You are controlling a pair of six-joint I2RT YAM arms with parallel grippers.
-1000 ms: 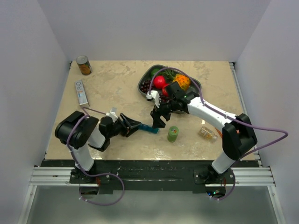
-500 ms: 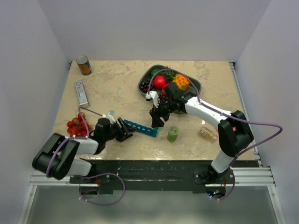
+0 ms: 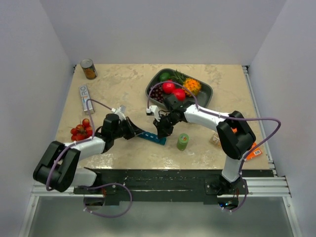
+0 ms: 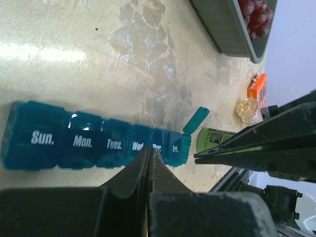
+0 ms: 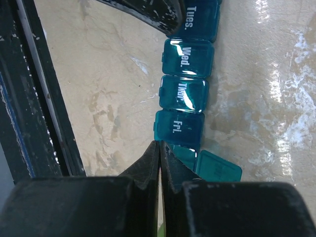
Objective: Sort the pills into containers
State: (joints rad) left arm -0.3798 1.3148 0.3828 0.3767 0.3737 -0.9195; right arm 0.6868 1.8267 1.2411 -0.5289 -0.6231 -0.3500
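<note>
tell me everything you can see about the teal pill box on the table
The pill box is a long strip of see-through teal plastic lying flat on the beige table. White lettering marks closed lids Sun. to Fri.; the end lid past Fri. is flipped open. The shut left gripper points at its edge by Wed. and Thur., the shut right gripper at the open end; contact is unclear.

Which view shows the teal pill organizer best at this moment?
The left wrist view: the pill organizer lies nearly whole across it, labels Sun. to Fri. readable, the end lid open. The right wrist view shows only Tues. to Fri. and that lid; the top view shows just a small teal strip, partly covered.
</note>
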